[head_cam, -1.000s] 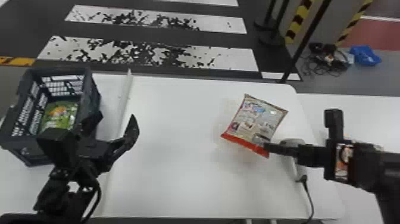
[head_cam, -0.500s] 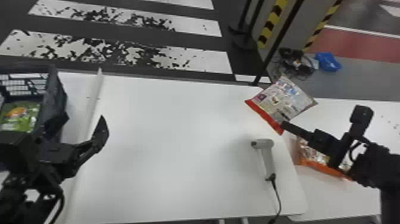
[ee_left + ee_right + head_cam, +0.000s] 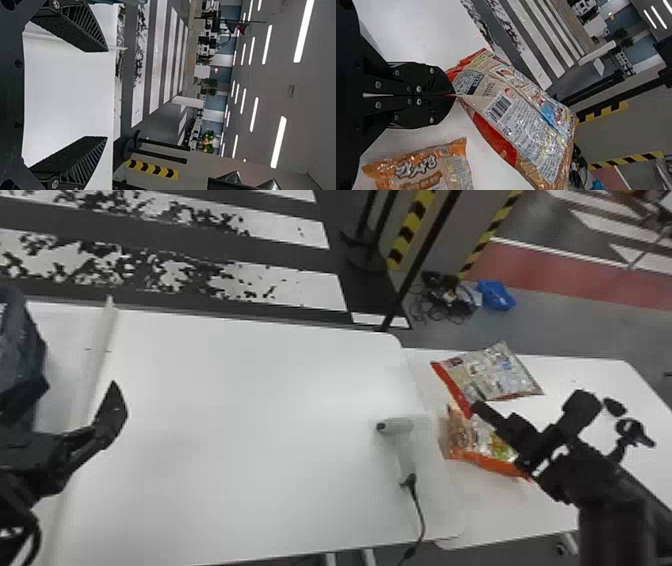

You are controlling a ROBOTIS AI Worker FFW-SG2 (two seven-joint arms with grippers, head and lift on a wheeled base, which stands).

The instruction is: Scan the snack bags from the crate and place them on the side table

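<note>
Snack bag (image 3: 492, 375) is clenched in right gripper (image 3: 475, 406), right of centre in head view; left gripper (image 3: 75, 392), left edge, stands released.

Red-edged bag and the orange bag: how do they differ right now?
The red-edged bag is pinched at its edge by the right gripper, while the orange bag lies on the side table.
The red-edged bag shows a barcode and small print; the orange bag shows large lettering.
Both are shiny, printed snack bags.
</note>
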